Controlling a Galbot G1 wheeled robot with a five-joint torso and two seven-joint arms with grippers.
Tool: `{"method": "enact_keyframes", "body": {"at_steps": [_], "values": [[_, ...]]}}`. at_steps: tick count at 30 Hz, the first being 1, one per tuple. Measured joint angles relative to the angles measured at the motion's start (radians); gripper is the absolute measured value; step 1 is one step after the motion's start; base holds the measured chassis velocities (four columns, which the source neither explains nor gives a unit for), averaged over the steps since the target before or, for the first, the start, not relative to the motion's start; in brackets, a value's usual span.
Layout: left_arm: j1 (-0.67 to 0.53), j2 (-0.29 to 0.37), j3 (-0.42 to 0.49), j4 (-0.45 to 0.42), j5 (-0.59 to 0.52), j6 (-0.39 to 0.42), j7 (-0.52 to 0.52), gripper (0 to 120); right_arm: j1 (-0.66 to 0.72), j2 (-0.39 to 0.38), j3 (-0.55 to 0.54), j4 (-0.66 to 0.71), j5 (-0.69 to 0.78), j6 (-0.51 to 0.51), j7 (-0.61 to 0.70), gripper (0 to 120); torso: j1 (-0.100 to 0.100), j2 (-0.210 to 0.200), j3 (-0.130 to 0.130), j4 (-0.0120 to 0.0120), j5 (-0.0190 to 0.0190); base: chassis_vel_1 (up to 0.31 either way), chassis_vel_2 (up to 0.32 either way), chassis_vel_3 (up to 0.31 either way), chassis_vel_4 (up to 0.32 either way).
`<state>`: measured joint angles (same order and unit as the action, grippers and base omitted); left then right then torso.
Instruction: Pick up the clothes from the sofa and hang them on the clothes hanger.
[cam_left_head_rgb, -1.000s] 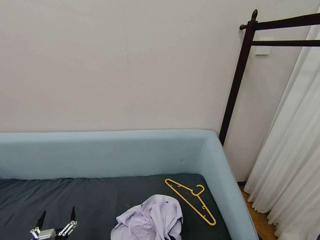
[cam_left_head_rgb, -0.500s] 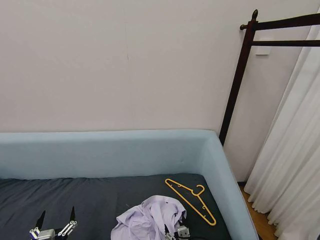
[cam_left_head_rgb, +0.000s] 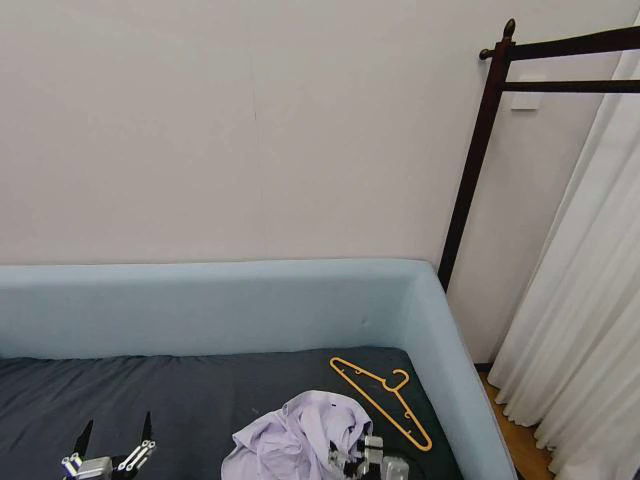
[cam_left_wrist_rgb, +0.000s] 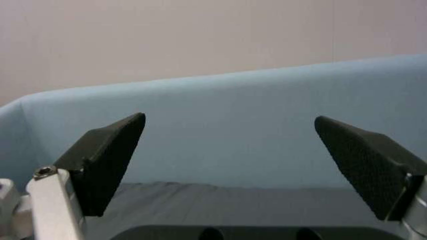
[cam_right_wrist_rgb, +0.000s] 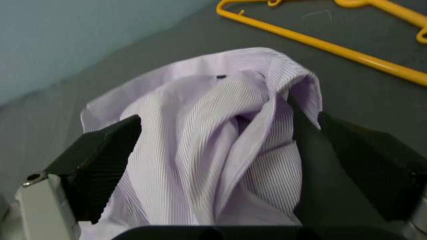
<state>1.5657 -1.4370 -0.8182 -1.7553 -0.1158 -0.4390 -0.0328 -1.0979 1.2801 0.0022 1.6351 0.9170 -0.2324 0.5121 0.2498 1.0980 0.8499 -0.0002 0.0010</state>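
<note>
- Two hands, both spread wide and empty: the right hand (cam_right_wrist_rgb: 227, 125) hovers just over the shirt (cam_right_wrist_rgb: 200, 160), the left hand (cam_left_head_rgb: 114, 432) hangs well apart.
- Shirt lies crumpled on the sofa (cam_left_head_rgb: 200, 305) seat, near the hanger (cam_left_head_rgb: 385, 402).
- Likely soft, light and floppy; pinch a raised fold.
- Bunched up: no clear long axis.

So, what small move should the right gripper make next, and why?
Probably it should lower the right gripper a little further into the lilac shirt, so that its fingers can close on a fold. The fingers stand open on either side of the crumpled cloth, which lies on the sofa seat with nothing pinched yet. The left gripper hovers open over the seat, farther left.
</note>
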Motion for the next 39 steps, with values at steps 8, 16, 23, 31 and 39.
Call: {"method": "enact_keyframes", "body": {"at_steps": [8,16,23,31,39], "values": [[-0.002,-0.006,0.001,0.003,0.0,-0.001,-0.002,100,0.032,0.016,0.06,-0.042,0.149,-0.052,0.029,81,0.0,0.0,0.0,-0.0002,0.0,0.0,0.0,0.0,0.0],[-0.004,-0.01,0.005,0.003,0.006,-0.001,-0.003,100,0.044,0.028,0.073,-0.065,0.182,-0.073,0.037,47,0.0,0.0,0.0,-0.0001,0.0,0.0,0.0,0.0,0.0],[-0.001,-0.011,0.003,0.003,0.006,-0.005,-0.005,100,0.053,0.034,0.067,-0.078,0.14,-0.083,0.034,23,0.0,0.0,0.0,-0.0001,0.0,0.0,0.0,0.0,0.0],[0.001,-0.01,0.001,0.003,0.005,-0.011,-0.008,100,0.053,0.034,0.053,-0.113,0.061,-0.083,0.018,0,0.0,0.0,0.0,-0.0001,0.0,0.0,0.0,0.0,0.0],[0.003,-0.013,0.002,0.005,0.002,-0.019,-0.009,100,0.05,0.028,0.038,-0.132,-0.065,-0.008,-0.04,0,0.0,0.0,0.0,-0.0001,0.0,0.0,0.0,0.0,0.0]]}}
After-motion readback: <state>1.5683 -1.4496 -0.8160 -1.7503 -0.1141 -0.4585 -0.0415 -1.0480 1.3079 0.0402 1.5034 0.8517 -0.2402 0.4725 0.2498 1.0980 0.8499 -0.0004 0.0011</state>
